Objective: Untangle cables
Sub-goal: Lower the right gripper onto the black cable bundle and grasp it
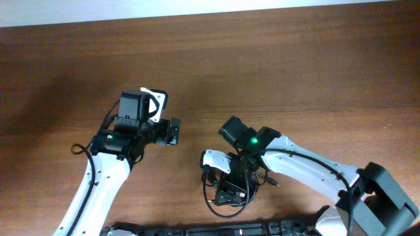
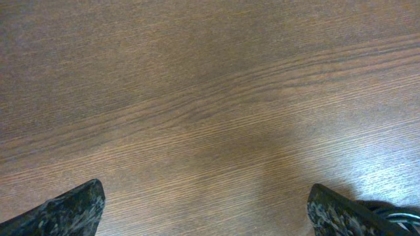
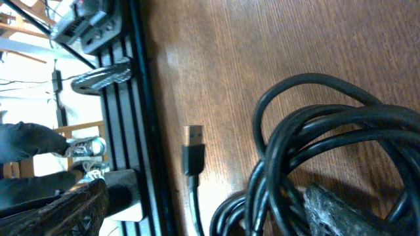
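Note:
The cables (image 1: 228,196) lie as a small bundle of black loops near the table's front edge. In the right wrist view the cables (image 3: 328,137) fill the right half, and a USB plug (image 3: 193,151) on a loose end lies to their left. My right gripper (image 1: 230,190) (image 3: 197,216) hangs open low over the bundle, one finger (image 3: 335,210) among the loops and the loose end between the jaws. My left gripper (image 1: 176,131) (image 2: 207,213) is open over bare wood, up and to the left of the bundle. A bit of cable (image 2: 394,210) shows behind its right finger.
A black rail (image 1: 216,229) (image 3: 141,98) runs along the table's front edge, close in front of the bundle. The far edge of the wooden table (image 1: 197,39) meets a pale surface at the top of the overhead view.

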